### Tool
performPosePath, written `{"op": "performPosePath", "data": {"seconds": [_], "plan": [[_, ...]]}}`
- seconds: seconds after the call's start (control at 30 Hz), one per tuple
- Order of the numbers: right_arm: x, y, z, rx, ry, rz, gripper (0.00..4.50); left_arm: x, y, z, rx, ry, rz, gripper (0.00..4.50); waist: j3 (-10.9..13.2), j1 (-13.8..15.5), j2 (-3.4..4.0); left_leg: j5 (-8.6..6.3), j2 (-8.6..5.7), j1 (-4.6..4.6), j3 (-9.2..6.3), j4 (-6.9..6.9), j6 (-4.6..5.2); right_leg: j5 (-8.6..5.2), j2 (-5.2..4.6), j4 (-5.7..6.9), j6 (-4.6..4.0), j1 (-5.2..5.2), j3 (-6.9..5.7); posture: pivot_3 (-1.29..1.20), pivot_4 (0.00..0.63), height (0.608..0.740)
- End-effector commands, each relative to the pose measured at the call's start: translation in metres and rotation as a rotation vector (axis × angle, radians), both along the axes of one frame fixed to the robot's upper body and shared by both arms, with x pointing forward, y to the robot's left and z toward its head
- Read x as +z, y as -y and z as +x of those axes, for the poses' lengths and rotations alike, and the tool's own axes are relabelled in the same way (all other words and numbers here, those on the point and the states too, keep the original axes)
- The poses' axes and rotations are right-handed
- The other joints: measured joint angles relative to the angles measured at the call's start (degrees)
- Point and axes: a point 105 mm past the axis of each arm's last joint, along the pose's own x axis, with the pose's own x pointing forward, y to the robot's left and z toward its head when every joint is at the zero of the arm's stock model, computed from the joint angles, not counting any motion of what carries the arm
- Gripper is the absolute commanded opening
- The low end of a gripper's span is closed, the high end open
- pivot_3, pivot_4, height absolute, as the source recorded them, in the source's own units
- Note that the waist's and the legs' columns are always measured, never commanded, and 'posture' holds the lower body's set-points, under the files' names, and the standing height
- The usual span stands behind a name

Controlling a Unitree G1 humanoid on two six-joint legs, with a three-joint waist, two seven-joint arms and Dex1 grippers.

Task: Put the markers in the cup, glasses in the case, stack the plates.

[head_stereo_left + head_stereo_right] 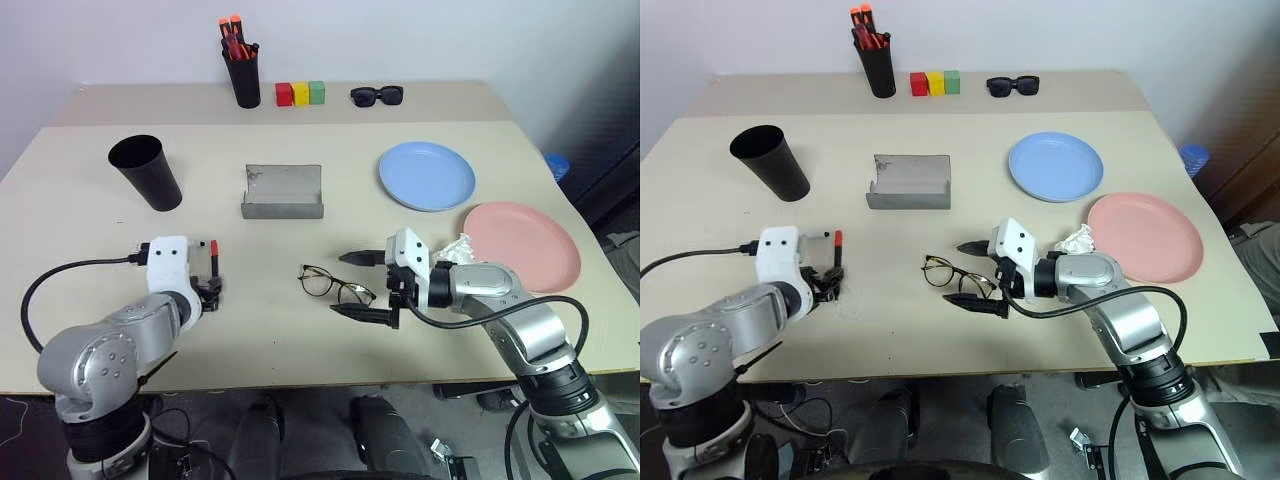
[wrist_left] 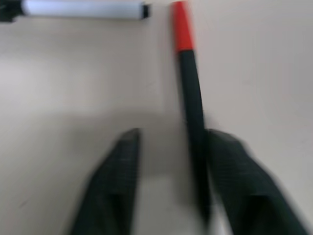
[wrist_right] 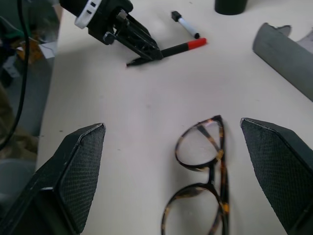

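Two markers lie at the front left: a white one and a black one with a red cap. My left gripper straddles the black marker, which rests against one finger with a gap to the other; the jaws stand apart. The tortoiseshell glasses lie at front centre between the wide-open fingers of my right gripper. The black cup stands upright at the back left. The grey case lies open mid-table. On the right lie the blue plate and, nearer, the pink plate, side by side.
At the far edge stand a black pen holder with orange-red pens, three coloured blocks and black sunglasses. A crumpled white tissue lies between my right wrist and the pink plate.
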Motion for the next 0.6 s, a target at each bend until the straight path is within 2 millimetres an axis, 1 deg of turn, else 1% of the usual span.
{"op": "performPosePath", "data": {"seconds": [0.03, 0.07, 0.17, 0.2, 0.3, 0.33, 0.5, 0.53, 0.57, 0.6], "plan": [[0.012, -0.007, -0.003, 0.037, 0.042, 0.019, 4.50, -0.012, 0.001, -0.008, 0.003, -0.067, -0.021, 0.31, -0.01, 0.06, -0.01, 0.00, 0.00, 0.00, 0.00, 0.01, 0.00, 0.00, -0.01, -0.01, 0.00, 0.00, 0.00, 0.00, 0.150, 0.740], [0.012, -0.007, -0.002, 0.036, 0.042, 0.018, 4.50, -0.011, -0.001, -0.007, 0.028, -0.059, -0.031, 0.01, -0.01, 0.07, -0.01, 0.00, -0.01, 0.00, 0.00, 0.02, 0.00, 0.00, -0.01, -0.01, 0.00, 0.02, 0.00, 0.00, 0.150, 0.740], [0.010, -0.008, 0.002, 0.033, 0.043, 0.017, 4.50, 0.009, -0.005, 0.005, 0.109, 0.034, -0.075, 0.01, -0.02, 0.32, -0.03, 0.00, -0.01, -0.01, 0.00, 0.05, 0.00, 0.00, -0.01, -0.01, -0.01, 0.04, -0.01, 0.00, 0.150, 0.740], [0.010, -0.008, 0.003, 0.033, 0.045, 0.017, 4.50, 0.026, -0.005, 0.010, 0.097, 0.105, -0.065, 0.01, 0.00, 0.39, -0.09, 0.00, -0.02, -0.01, -0.01, 0.08, 0.00, 0.00, -0.01, -0.01, -0.01, 0.05, -0.02, 0.00, 0.150, 0.740], [0.010, -0.010, 0.005, 0.033, 0.049, 0.021, 4.50, 0.062, -0.004, 0.018, 0.047, 0.265, -0.047, 0.01, 0.01, 0.29, -0.20, 0.00, -0.02, -0.09, -0.04, 0.14, -0.01, 0.01, 0.00, -0.01, -0.02, 0.02, -0.05, 0.00, 0.150, 0.740], [0.010, -0.010, 0.006, 0.034, 0.053, 0.023, 4.50, 0.071, -0.006, 0.021, 0.042, 0.305, -0.040, 0.01, 0.01, 0.26, -0.20, 0.00, -0.02, -0.10, -0.04, 0.14, -0.01, 0.02, 0.00, -0.02, -0.02, 0.01, -0.05, 0.00, 0.150, 0.740], [0.014, -0.012, 0.010, 0.032, 0.073, 0.035, 4.50, 0.134, -0.013, 0.032, 0.017, 0.618, -0.019, 0.01, 0.01, 0.16, -0.20, 0.00, -0.02, -0.10, -0.03, 0.06, -0.02, 0.01, 0.00, -0.05, -0.02, -0.02, -0.04, 0.00, 0.150, 0.740], [0.015, -0.013, 0.011, 0.031, 0.079, 0.039, 4.50, 0.148, -0.018, 0.034, 0.034, 0.690, 0.017, 0.01, 0.01, 0.16, -0.20, 0.00, -0.02, -0.11, -0.03, 0.06, -0.02, 0.01, 0.00, -0.06, -0.02, -0.02, -0.05, 0.00, 0.150, 0.740], [0.016, -0.014, 0.012, 0.030, 0.082, 0.042, 4.50, 0.157, -0.021, 0.035, 0.045, 0.737, 0.046, 0.01, 0.01, 0.16, -0.20, 0.00, -0.02, -0.11, -0.03, 0.06, -0.02, 0.01, 0.00, -0.07, -0.02, -0.01, -0.04, 0.00, 0.150, 0.740], [0.018, -0.015, 0.012, 0.030, 0.089, 0.047, 4.50, 0.164, -0.028, 0.039, 0.081, 0.773, 0.085, 0.01, 0.01, 0.16, -0.20, 0.00, -0.02, -0.12, -0.03, 0.05, -0.02, 0.02, 0.00, -0.07, -0.02, -0.02, -0.05, 0.00, 0.150, 0.740]]}}
